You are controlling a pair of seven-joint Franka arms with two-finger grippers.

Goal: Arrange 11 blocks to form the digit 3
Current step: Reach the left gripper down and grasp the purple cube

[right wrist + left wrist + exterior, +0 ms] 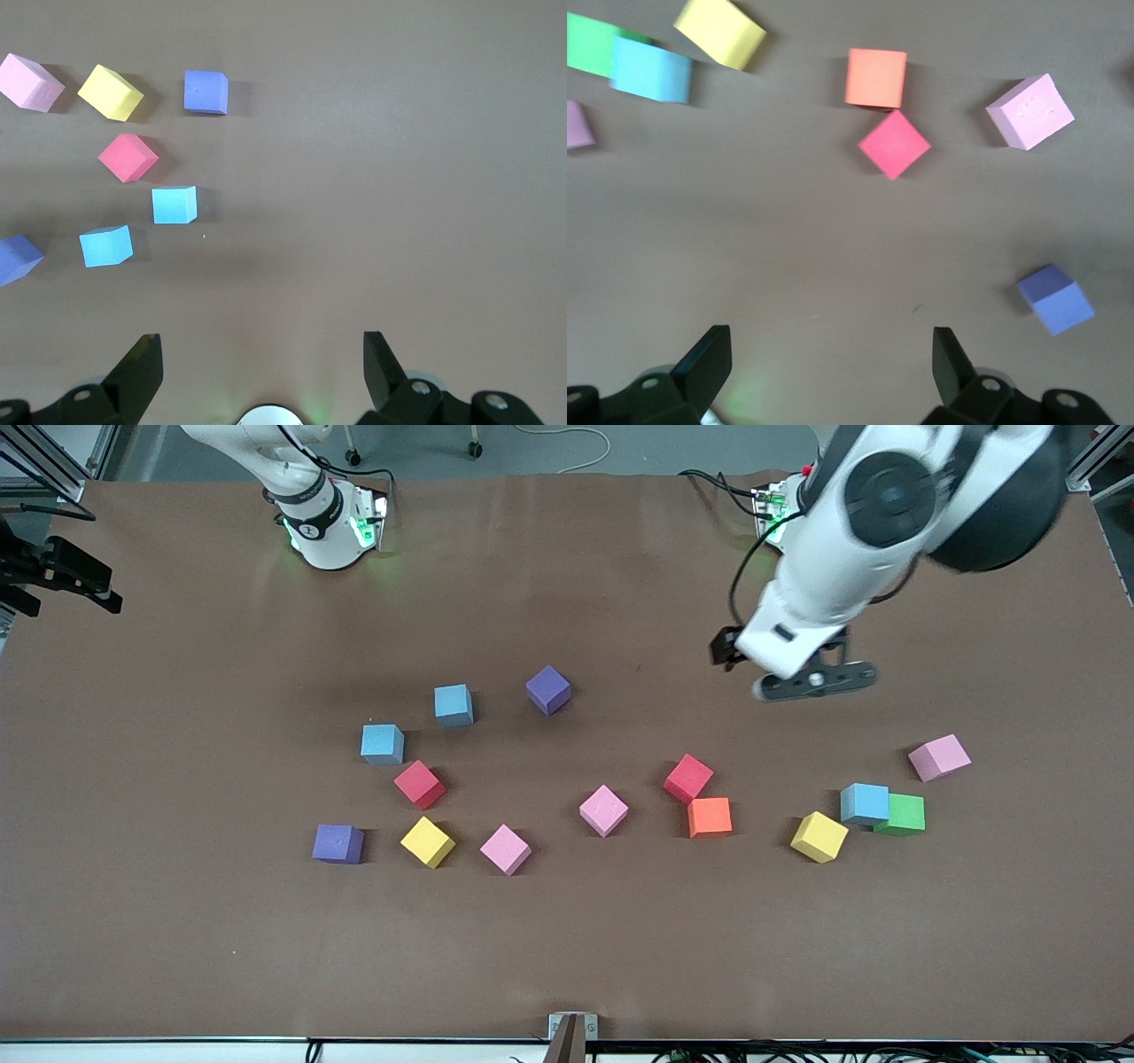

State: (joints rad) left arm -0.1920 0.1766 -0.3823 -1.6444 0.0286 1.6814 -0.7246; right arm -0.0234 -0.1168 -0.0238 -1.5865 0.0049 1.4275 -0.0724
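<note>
Left gripper [828,359] spread empty over bare table [177,921], right gripper [260,363] likewise parked, blocks [687,778] scattered at six o'clock (light, squashy foam; better pinched across flat faces).

A green cube [904,813] sits on the brown worktop [567,939] toward the left arm's end, touching a blue cube [865,803]. A small metal bracket [571,1027] stands at the worktop's edge nearest the front camera.
</note>
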